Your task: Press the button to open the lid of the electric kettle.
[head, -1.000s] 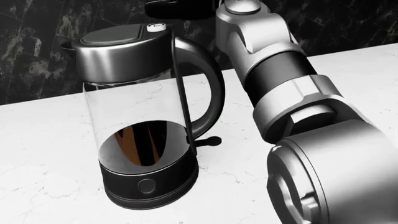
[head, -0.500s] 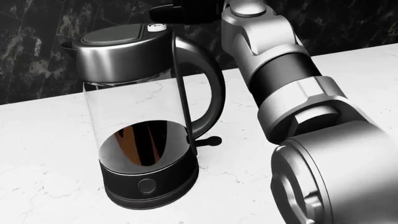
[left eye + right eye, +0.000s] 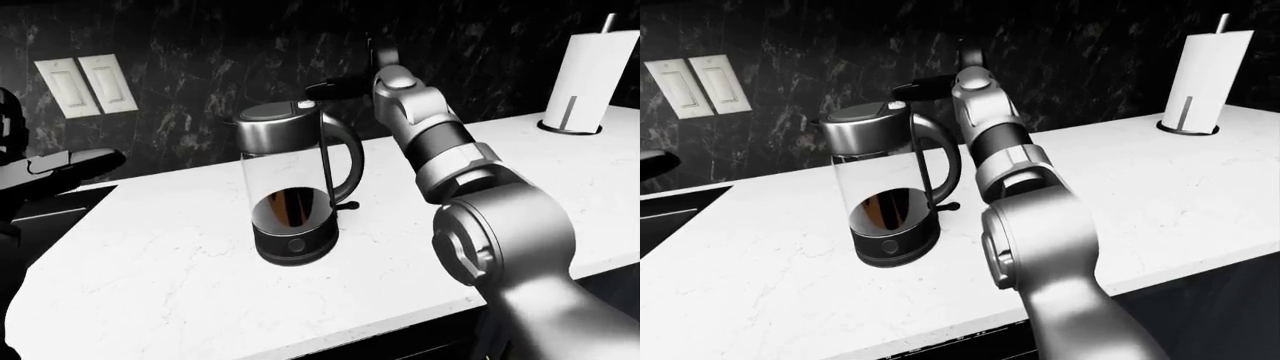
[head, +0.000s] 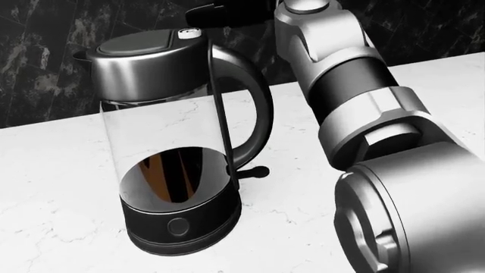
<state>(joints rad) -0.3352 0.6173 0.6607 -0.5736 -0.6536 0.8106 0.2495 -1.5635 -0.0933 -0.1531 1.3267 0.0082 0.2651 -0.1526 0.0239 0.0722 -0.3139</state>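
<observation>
Silver-grey segmented arm (image 4: 356, 85) with black bands, black hand (image 3: 335, 88).

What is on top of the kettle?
The kettle has a closed dark lid with a small white button at its handle end. The right robot hand hangs just above it; its fingertips are too dark to make out.

Bare counter (image 3: 170, 247) around the kettle (image 3: 292, 187); right hand (image 3: 335, 88) seemingly just above its button (image 4: 189, 33).
</observation>
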